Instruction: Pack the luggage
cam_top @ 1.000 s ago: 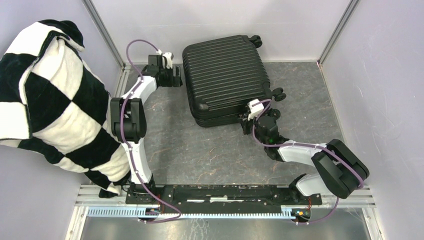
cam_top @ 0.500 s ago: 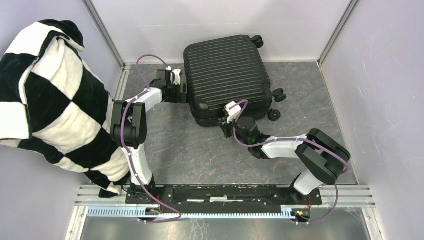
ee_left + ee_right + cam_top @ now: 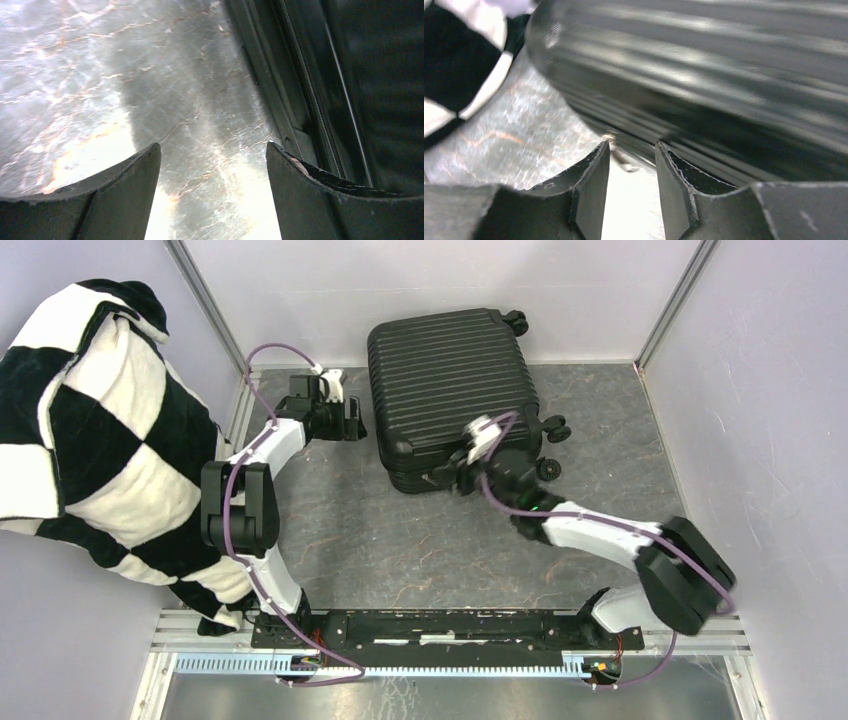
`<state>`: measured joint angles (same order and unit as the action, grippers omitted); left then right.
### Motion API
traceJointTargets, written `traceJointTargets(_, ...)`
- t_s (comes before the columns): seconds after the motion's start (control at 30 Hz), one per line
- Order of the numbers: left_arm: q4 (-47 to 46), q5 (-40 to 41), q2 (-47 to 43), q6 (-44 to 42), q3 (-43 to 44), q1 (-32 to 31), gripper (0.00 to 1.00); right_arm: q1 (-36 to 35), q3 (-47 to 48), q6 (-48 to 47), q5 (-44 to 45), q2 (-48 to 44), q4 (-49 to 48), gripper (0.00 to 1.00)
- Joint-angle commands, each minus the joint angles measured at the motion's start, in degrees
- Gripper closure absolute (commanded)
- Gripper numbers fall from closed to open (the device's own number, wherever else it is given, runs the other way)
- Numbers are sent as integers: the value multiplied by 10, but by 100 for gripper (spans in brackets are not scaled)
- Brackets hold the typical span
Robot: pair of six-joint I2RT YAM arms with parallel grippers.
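Two edges covered: my left gripper spread beside suitcase side, open floor nearby; right gripper slightly parted at front. Shell black, ribbed, closed.

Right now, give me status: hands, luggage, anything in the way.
Left hand open, left of luggage. Right hand parted at its near edge, gripping nothing. Luggage shut, lying flat. Checkered blanket draped far left.

The luggage is smeared by motion blur and runs off the right wrist view at 12 and 3 o'clock. A small glinting piece by the right gripper is too blurred to identify.
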<state>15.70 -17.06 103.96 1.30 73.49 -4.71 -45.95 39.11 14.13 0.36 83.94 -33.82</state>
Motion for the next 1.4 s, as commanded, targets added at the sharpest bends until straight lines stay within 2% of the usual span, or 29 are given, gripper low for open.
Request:
traceJointTargets(0.0, -1, -16, -52, -36, -13, 17, 16, 146, 75, 52, -2, -104, 115, 53)
traceJointTargets(0.07, -4, -19, -59, -43, -26, 17, 16, 201, 117, 54, -29, -115, 147, 52)
traceJointTargets(0.2, -9, -15, -61, -54, -40, 11, 16, 292, 195, 86, -24, -86, 171, 51)
traceJointTargets(0.37, -13, 4, -46, -67, -33, -9, 16, 366, 317, 99, 21, 35, 197, 51)
traceJointTargets(0.43, -14, 7, -36, -66, -19, -15, 16, 377, 379, 84, 41, 97, 206, 51)
traceJointTargets(0.6, -27, 27, -14, -60, 14, -20, 15, 381, 602, 57, 76, 284, 306, 53)
traceJointTargets(0.8, -31, 62, 24, -56, 69, -28, 15, 392, 710, 67, 154, 416, 328, 53)
traceJointTargets(0.93, -42, 121, 58, -56, 97, -51, 15, 393, 806, 85, 111, 511, 367, 56)
traceJointTargets(1.07, -33, 90, 82, -67, 117, -75, 15, 380, 793, 99, -31, 540, 283, 60)
traceJointTargets(1.2, -35, 51, 58, -112, 69, -116, 16, 361, 683, 115, -170, 501, 148, 63)
traceJointTargets(1.37, -27, -20, 4, -153, -5, -158, 17, 330, 536, 151, -303, 433, -5, 67)
